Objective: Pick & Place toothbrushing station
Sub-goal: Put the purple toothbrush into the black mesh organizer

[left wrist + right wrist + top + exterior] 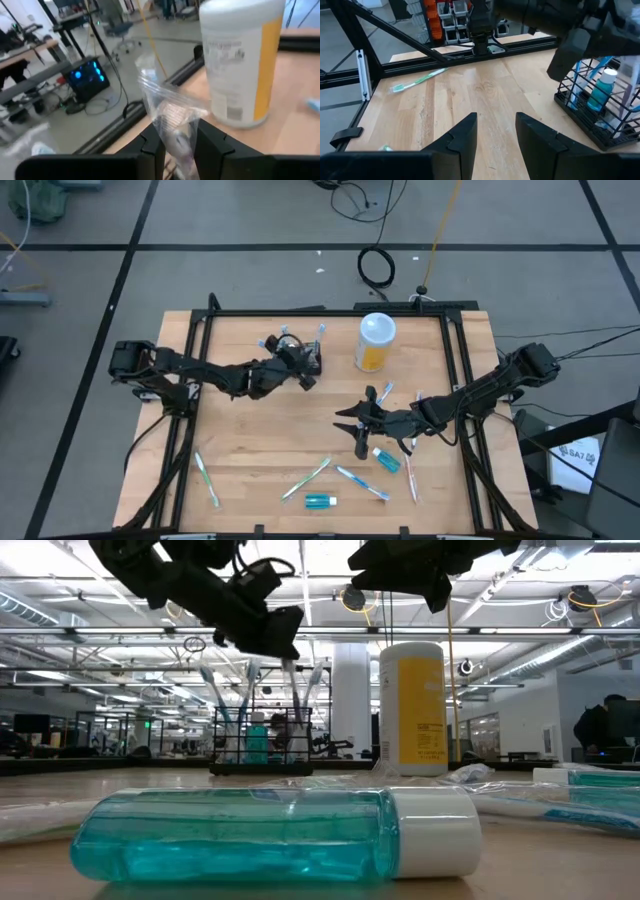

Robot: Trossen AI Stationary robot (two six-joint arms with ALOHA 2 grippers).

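The black rack (300, 356) stands near the table's (250, 450) far edge, left of the yellow-and-white container (375, 342), with toothbrushes and a small blue bottle standing in it. The left gripper (305, 370) hangs just above it — jaws narrow, pinching a clear plastic-wrapped item (170, 112). The right gripper (358, 420) hovers over the middle of the table, right of centre, its jaws apart and empty. Loose toothbrushes and a blue mouthwash bottle (320, 501) lie toward the near edge.
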